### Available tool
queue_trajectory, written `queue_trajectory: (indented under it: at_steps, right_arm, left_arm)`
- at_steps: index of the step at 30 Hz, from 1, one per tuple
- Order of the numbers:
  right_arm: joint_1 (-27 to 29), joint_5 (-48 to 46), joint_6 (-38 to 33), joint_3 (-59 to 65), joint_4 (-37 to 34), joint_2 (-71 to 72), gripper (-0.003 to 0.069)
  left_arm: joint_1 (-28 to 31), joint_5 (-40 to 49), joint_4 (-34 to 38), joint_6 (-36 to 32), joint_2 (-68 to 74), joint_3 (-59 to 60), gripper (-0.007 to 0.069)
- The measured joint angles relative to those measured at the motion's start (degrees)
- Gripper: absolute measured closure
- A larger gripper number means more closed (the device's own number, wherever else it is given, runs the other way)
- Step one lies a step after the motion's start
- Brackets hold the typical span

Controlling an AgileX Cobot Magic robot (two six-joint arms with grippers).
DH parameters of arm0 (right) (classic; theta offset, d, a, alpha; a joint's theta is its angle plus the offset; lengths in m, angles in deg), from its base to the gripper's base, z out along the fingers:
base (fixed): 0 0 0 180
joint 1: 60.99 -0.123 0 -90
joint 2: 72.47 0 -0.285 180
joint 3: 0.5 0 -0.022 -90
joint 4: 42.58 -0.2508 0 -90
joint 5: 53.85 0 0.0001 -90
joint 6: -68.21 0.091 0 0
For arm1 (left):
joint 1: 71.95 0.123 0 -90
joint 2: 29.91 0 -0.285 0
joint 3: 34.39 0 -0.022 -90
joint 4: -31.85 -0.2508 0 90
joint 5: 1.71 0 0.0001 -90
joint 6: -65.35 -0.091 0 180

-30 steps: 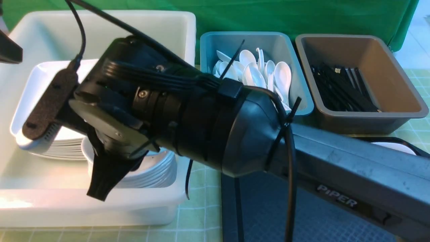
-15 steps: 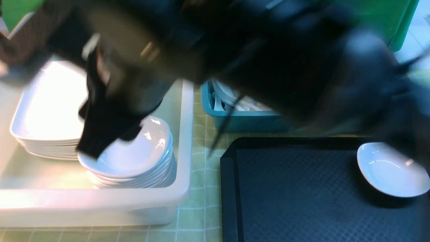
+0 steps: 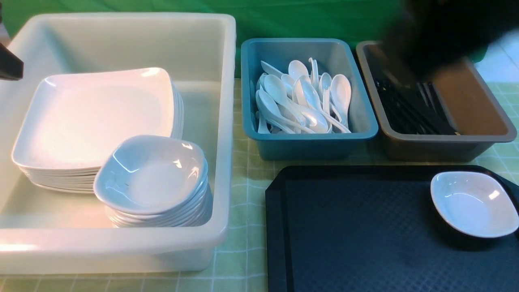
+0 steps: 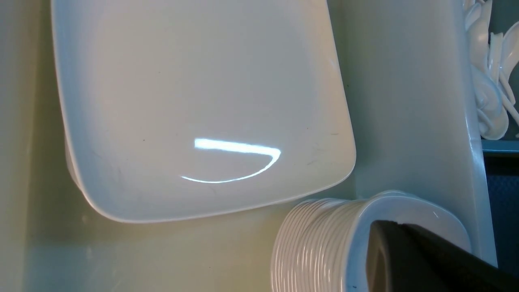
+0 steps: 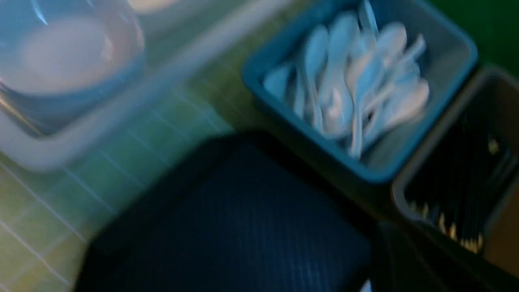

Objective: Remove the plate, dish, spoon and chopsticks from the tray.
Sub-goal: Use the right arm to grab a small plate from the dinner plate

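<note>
The small white dish [image 3: 474, 203] sits at the right end of the black tray [image 3: 344, 231], close to its far rim, upright with its hollow up. Nothing else shows on the part of the tray in view. The dish is a rounded square with no real long axis or handle, so its rim is probably the only place to grip it.

The right arm [image 3: 442, 36] is far nearer to it. It is a dark blur above the brown tub [image 3: 492, 140] of black sticks, and the dish lies just nearward and below. The right gripper [image 5: 405, 259] is closed, with nothing visible in it.

The left gripper [image 4: 409, 255] is also closed and empty. It hangs well to the left over the white bin [image 3: 225, 121], on the side with the large plates.
</note>
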Motion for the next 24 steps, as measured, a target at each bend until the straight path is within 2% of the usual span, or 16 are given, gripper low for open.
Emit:
queue_trajectory:
  at_steps: [2, 4, 6, 9, 10, 12, 17, 24]
  right_arm:
    - [3.1, 0.7, 1.7, 7.1, 0.0, 1.2, 0.0618]
    - [9.3, 5.4, 4.1, 18.5, -0.1, 1.1, 0.0552]
    - [13.2, 10.4, 5.3, 26.1, -0.2, -0.6, 0.0486]
    - [20.0, 18.2, 8.2, 32.7, -0.5, -4.9, 0.0360]
    - [20.0, 18.5, 8.3, 32.8, -0.5, -5.3, 0.0360]
    - [24.0, 22.4, 9.4, 33.8, -0.5, -8.6, 0.0309]
    - [28.0, 28.2, 10.2, 33.8, -0.4, -14.4, 0.0286]
    - [28.4, 33.8, 10.7, 33.8, -0.4, -20.4, 0.0284]
  left_arm:
    - [0.0, 0.0, 0.0, 0.0, 0.0, 0.0, 0.0633]
    - [0.0, 0.0, 0.0, 0.0, 0.0, 0.0, 0.0633]
    - [0.0, 0.0, 0.0, 0.0, 0.0, 0.0, 0.0633]
    - [0.0, 0.0, 0.0, 0.2, 0.0, 0.0, 0.0633]
    - [0.0, 0.0, 0.0, 0.2, 0.0, 0.0, 0.0633]
    - [0.0, 0.0, 0.1, 0.2, 0.0, 0.0, 0.0633]
    - [0.0, 0.0, 0.2, 0.2, 0.0, 0.0, 0.0633]
    - [0.0, 0.0, 0.2, 0.2, 0.0, 0.0, 0.0633]
